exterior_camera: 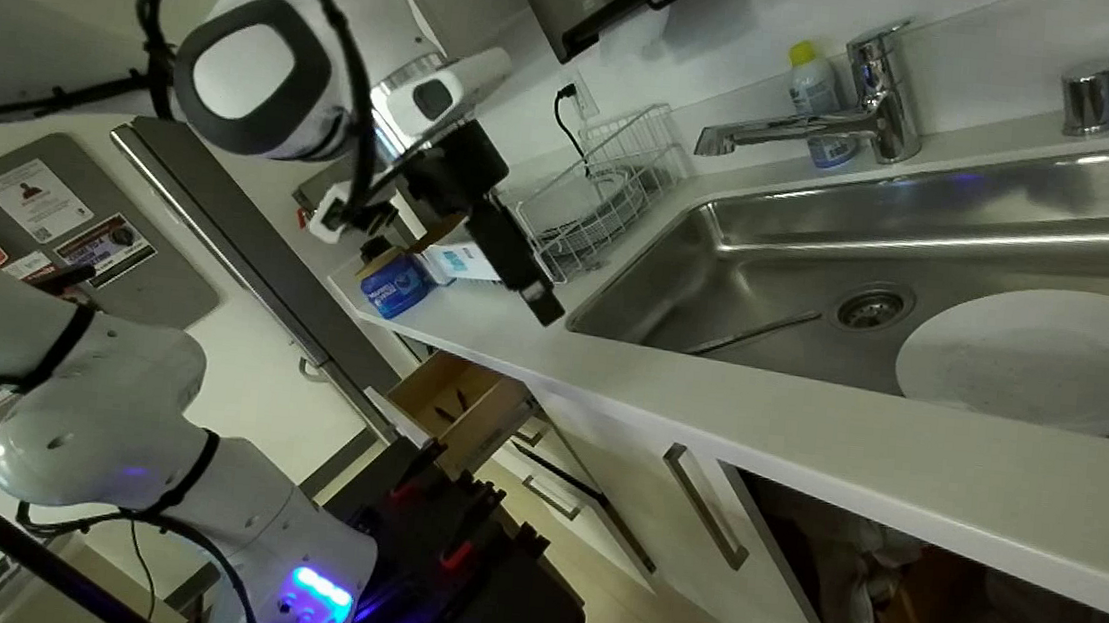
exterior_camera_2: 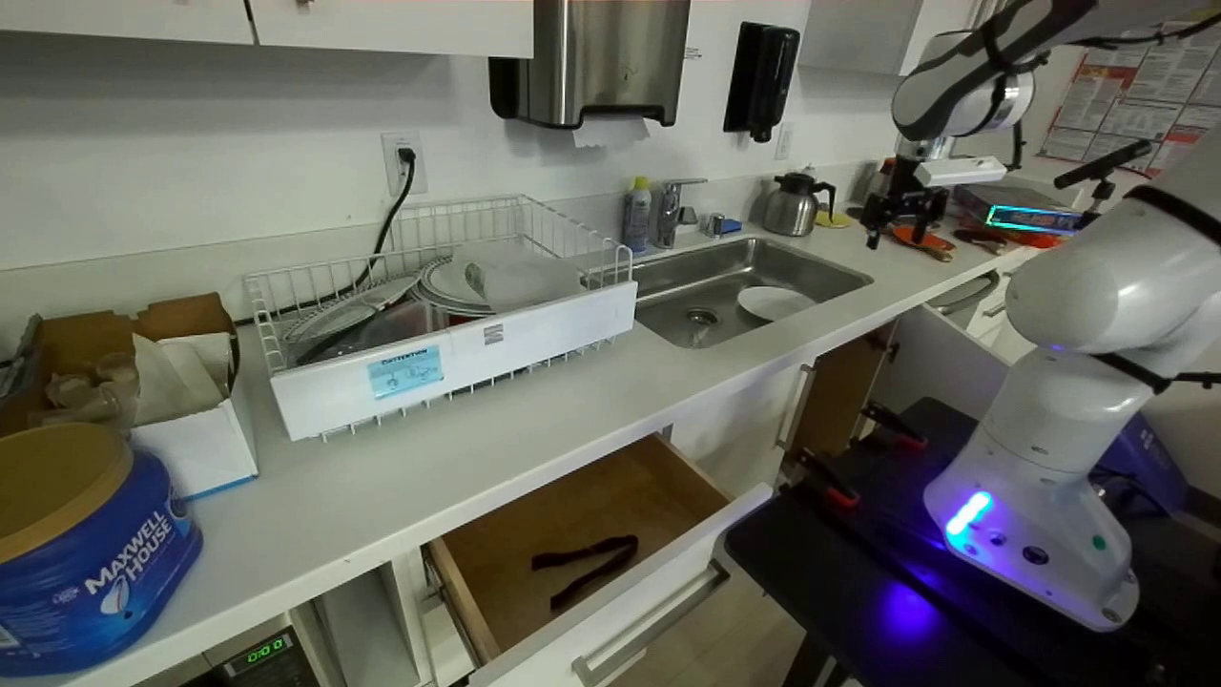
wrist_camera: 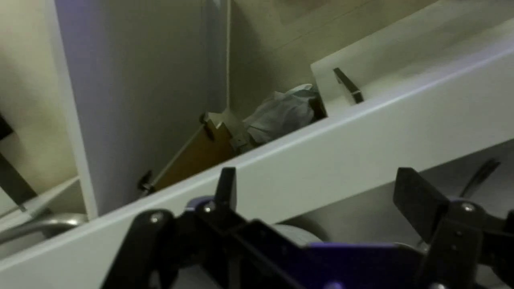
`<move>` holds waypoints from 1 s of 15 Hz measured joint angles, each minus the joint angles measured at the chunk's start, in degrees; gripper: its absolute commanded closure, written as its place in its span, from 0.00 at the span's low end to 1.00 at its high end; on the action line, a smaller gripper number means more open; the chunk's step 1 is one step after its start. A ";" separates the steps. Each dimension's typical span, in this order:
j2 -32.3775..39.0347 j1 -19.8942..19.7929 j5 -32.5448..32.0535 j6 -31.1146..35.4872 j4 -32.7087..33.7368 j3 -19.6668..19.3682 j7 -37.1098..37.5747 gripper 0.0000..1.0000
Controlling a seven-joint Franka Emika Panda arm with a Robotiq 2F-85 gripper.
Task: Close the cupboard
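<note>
The cupboard (exterior_camera_2: 844,386), below the sink (exterior_camera_2: 658,324), stands open. Its open door (wrist_camera: 140,100) projects well out from the cabinet front; a second door (exterior_camera: 673,563) covers the other side. Contents: pale bagging (wrist_camera: 281,116) and brown material (exterior_camera: 933,576), not identifiable.

Claw (wrist_camera: 317,174): two fingers spread wide, above the surface (exterior_camera_2: 496,439), apart from the open door.

Other containers: the sink holds one white plate (exterior_camera_2: 773,302) and one thin utensil (exterior_camera: 758,334). A pulled-out drawer (exterior_camera_2: 591,496) holds a dark strap-like item (exterior_camera_2: 577,555). The dish rack (exterior_camera_2: 553,332) holds several plates (exterior_camera_2: 448,291), overlapping; exact count cannot be told. The box (exterior_camera_2: 191,453) holds paper and small pale items. One lidded blue tub (exterior_camera_2: 76,563) stands near the box.

Clearances: in the wrist view, the surface's front edge crosses between fingers and opening; floor (wrist_camera: 265,60) shows between the two doors.
</note>
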 measured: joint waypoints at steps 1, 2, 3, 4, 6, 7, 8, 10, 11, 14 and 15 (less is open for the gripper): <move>0.07 -2.31 -1.96 1.10 -1.03 -1.38 1.11 0.00; 0.24 -4.53 -4.13 2.41 -2.03 -2.64 2.43 0.00; 0.50 -6.81 -6.48 3.91 -3.05 -3.76 4.14 0.00; 0.83 -9.08 -9.09 5.39 -4.04 -4.60 6.26 0.00; 1.61 -12.83 -13.94 7.26 -5.45 -5.12 11.00 0.00; 1.83 -13.52 -14.61 7.60 -5.76 -5.12 11.80 0.00; 2.00 -13.60 -14.78 7.64 -5.78 -5.09 12.27 0.00; 2.09 -13.55 -14.78 7.65 -5.78 -4.85 12.66 0.00; 2.14 -13.51 -13.84 7.62 -5.69 -4.84 12.62 0.00; 3.26 -13.60 -7.62 7.50 -4.23 -5.97 12.56 0.00; 4.10 -13.70 -4.91 7.53 -3.42 -7.06 12.50 0.00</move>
